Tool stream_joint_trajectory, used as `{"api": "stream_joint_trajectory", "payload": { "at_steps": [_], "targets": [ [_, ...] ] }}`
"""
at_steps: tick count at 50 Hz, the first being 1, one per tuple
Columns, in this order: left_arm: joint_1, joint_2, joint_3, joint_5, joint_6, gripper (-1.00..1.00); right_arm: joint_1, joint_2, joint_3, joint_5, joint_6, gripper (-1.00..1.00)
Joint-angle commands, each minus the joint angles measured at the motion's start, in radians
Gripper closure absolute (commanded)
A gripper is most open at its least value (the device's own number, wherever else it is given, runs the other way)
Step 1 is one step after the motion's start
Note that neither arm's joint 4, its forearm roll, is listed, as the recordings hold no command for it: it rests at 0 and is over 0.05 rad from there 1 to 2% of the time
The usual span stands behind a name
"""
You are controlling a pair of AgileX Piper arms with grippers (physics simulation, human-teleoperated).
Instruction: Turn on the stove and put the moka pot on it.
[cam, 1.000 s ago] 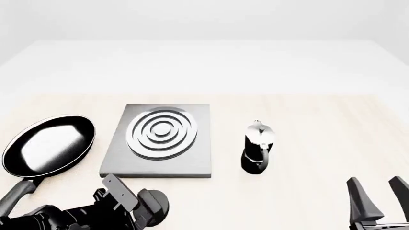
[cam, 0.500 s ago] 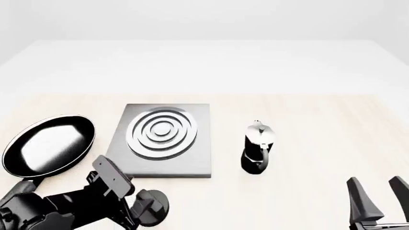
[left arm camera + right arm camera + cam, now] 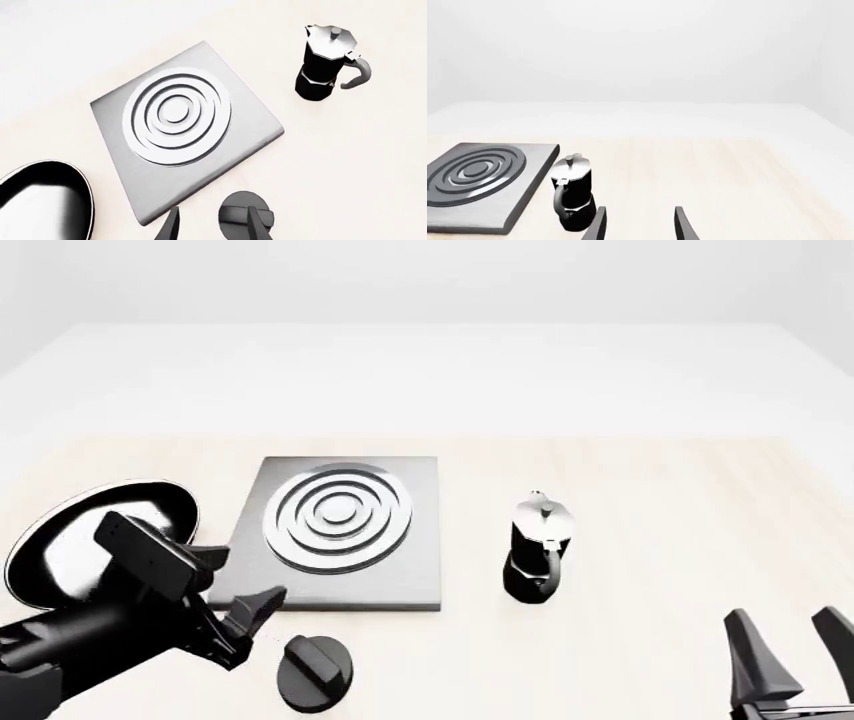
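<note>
You are done turning the knob: your left gripper (image 3: 254,615) is drawing back from the round black ridged knob (image 3: 316,672), fingers (image 3: 172,227) spread wide and holding nothing. Whether the stove (image 3: 336,585) is on, you cannot tell. The moka pot (image 3: 538,548) is standing upright on the pale wooden surface (image 3: 667,540), right of the flat grey plate, not yet lifted. Your right gripper (image 3: 638,225) is waiting well away from it, fingers parted and empty. A glossy black pan (image 3: 60,550) is sitting left of the stove.
</note>
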Motion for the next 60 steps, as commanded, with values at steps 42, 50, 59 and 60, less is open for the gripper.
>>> {"api": "stream_joint_trajectory", "payload": {
  "at_steps": [42,50,59,60],
  "targets": [
    [0.08,-0.174,0.032,-0.014,-0.03,-1.0,0.218,0.926,-0.627,0.046,-0.019,-1.0],
    [0.079,-0.177,0.029,-0.011,-0.027,-1.0,0.274,1.038,-0.652,0.09,0.096,-1.0],
    [0.076,-0.181,0.039,-0.019,-0.031,-1.0,0.327,1.082,-0.651,0.139,0.182,-1.0],
    [0.075,-0.178,0.041,-0.023,-0.032,-1.0,0.322,1.071,-0.644,0.146,0.172,-1.0]
  ]
}}
